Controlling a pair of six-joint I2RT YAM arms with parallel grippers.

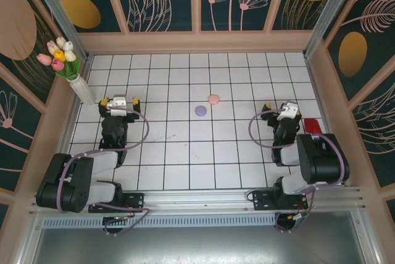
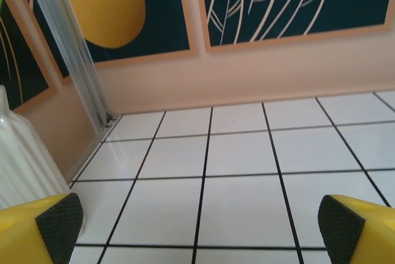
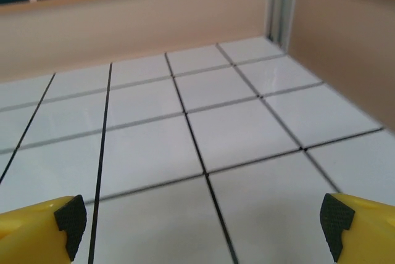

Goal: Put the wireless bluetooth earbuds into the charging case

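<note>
Spread and empty, our left tool and right tool flank the pink case and lilac case lying mid-bench. The earbuds are too small to make out, so we should locate them before reaching.

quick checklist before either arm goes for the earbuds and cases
1. left claw open: ok.
2. right claw open: ok.
3. pink case and purple case on the table between the arms, lying apart: ok.
4. case lids open: cannot tell from above.
5. earbuds located: cannot tell, too small to make out.
6. vase clear of left claw: not ok, it stands close beside it.
</note>
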